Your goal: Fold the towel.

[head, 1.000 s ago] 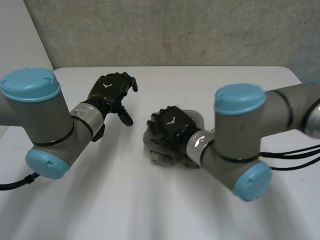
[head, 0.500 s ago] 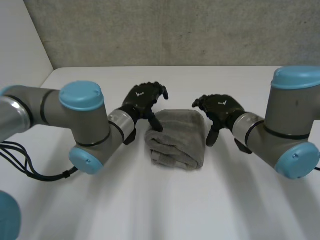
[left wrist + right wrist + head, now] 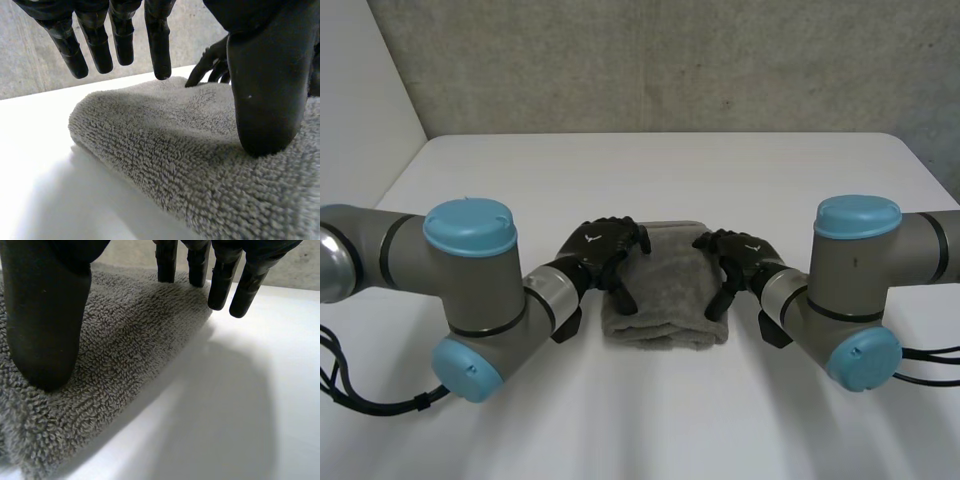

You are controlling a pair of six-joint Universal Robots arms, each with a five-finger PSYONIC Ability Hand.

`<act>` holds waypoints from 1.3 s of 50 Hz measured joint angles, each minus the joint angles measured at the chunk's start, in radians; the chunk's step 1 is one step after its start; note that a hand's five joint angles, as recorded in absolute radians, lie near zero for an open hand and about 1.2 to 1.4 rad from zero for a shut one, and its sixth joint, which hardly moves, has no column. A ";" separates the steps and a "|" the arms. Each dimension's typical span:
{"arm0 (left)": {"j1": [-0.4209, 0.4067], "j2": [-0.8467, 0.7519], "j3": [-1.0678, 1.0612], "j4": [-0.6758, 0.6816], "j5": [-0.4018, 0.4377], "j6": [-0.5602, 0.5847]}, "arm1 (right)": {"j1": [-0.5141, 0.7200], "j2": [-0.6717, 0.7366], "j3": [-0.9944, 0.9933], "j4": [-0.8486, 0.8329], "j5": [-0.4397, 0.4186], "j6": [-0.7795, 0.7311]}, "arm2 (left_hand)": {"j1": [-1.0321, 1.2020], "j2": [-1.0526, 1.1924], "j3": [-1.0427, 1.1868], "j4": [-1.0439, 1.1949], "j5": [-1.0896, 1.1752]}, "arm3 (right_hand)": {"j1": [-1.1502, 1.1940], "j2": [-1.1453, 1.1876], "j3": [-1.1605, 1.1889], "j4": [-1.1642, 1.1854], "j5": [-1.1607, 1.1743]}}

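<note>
A grey towel [image 3: 664,290] lies folded into a thick pad at the middle of the white table [image 3: 650,180]. My left hand [image 3: 603,247] rests at the towel's left edge, fingers straight and open, thumb pressing down on the cloth. In the left wrist view the thumb [image 3: 267,95] sits on the towel [image 3: 165,155] while the fingers [image 3: 157,37] hover just above its far edge. My right hand [image 3: 738,252] mirrors this at the right edge, open. In the right wrist view its thumb [image 3: 47,325] presses the towel [image 3: 125,350] and its fingers [image 3: 220,285] hang over the towel's far edge.
The white table extends bare around the towel, with a grey wall [image 3: 660,60] behind its far edge. Both arms reach in from the left and right sides, their blue-capped elbows [image 3: 470,225] low over the table.
Both hands have come in to the towel's sides and settled on its edges. The right hand, earlier on top of the towel, now sits at its right edge.
</note>
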 measured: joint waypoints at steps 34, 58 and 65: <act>0.095 0.355 0.146 -0.181 -0.215 -0.018 | -0.095 -0.454 -0.095 0.081 0.295 -0.212 | -0.034 -0.046 -0.047 -0.042 -0.028 | 0.000 0.000 0.000 0.000 0.000; 0.082 0.360 0.203 -0.326 -0.220 -0.023 | -0.121 -0.448 -0.117 0.141 0.133 -0.234 | -0.034 -0.047 -0.047 -0.042 -0.028 | 0.000 0.000 -0.004 0.000 0.000; 0.085 0.364 0.199 -0.324 -0.216 -0.023 | -0.121 -0.448 -0.117 0.144 0.096 -0.252 | -0.034 -0.047 -0.046 -0.042 -0.028 | 0.000 0.000 -0.004 0.000 0.000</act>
